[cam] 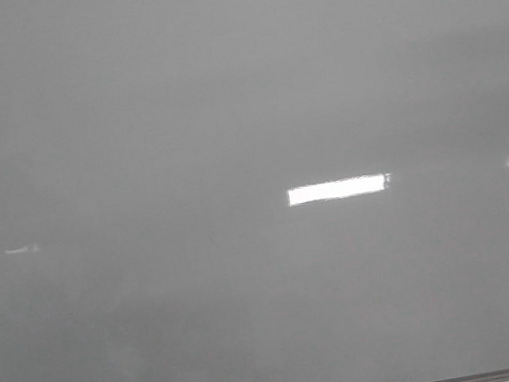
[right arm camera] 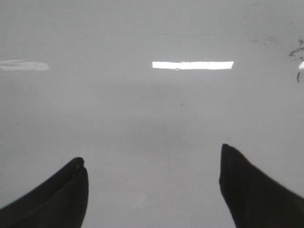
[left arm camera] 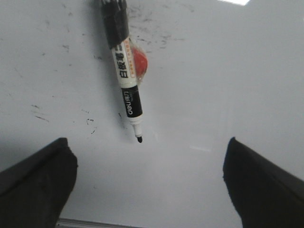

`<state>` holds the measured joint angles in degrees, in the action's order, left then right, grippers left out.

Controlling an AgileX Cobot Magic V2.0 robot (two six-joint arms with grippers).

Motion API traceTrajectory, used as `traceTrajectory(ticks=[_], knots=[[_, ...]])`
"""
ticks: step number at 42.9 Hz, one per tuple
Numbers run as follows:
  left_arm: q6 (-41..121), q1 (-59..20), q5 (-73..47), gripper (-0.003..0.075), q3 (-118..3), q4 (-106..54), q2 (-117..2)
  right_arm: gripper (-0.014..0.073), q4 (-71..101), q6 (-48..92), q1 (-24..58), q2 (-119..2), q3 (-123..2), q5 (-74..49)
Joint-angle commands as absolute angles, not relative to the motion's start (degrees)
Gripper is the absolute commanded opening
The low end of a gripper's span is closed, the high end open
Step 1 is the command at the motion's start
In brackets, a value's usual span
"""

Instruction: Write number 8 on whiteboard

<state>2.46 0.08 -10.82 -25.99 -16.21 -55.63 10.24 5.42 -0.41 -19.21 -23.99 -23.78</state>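
The whiteboard (cam: 222, 109) fills the front view, glossy and bare: no number 8 is drawn on it yet, only bright rectangular glare patches and a thin grey bottom edge. The left gripper (left arm camera: 149, 185) is spread wide with nothing between its fingers; ahead of it, past the fingertips and roughly on its centreline, a black-and-white whiteboard marker (left arm camera: 125, 71) lies on the board with its cap off and its black tip (left arm camera: 139, 139) pointing back toward the gripper. A red round object (left arm camera: 139, 64) sits just beside the marker's barrel, partly hidden by it; what it is cannot be told. Faint black smudges dot the board around the marker. The right gripper (right arm camera: 152, 185) is likewise wide open and empty over bare board. The main risk, as I judge it, is the grasp: the bare nib could smear ink if the marker is nudged or rolled, and closing on the barrel near the red object could catch it or skew the pen, spoiling the line.
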Motion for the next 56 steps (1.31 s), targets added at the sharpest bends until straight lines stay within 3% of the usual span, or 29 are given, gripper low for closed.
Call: traceTrajectory(ticks=[1,20,26,37,41,48,56], knots=[[1.76,0.89,-2.72,0.0574,-29.22,-17.67,-62.34,0.0593,10.52,5.78,-0.38,-20.10,-26.25,-19.07],[2.30,-1.66,4.78,0.0510,-34.77,-17.56,-78.68,0.0593,10.52,5.78,-0.38,-20.10,-26.25,-19.12],[2.30,-1.66,5.36,0.0382,-35.48,-17.56,-80.98,0.0593,10.52,5.78,-0.38,-20.10,-26.25,-19.12],[2.30,-1.66,4.90,0.0050,-35.48,-17.47,-81.24,0.0593,10.52,5.78,-0.38,-20.10,-26.25,-19.12],[2.30,-1.66,3.24,-0.0011,-35.48,-17.47,-80.40,0.0593,10.52,5.78,-0.38,-20.10,-26.25,-19.12],[2.30,-1.66,-5.46,-0.0021,-36.28,-13.63,-75.69,0.0593,10.52,5.78,-0.38,-20.10,-26.27,-19.43],[11.80,-4.19,-36.14,-0.0021,-46.41,-13.65,-73.94,0.0593,11.18,5.78,-0.32,-21.38,-28.02,-22.72]])
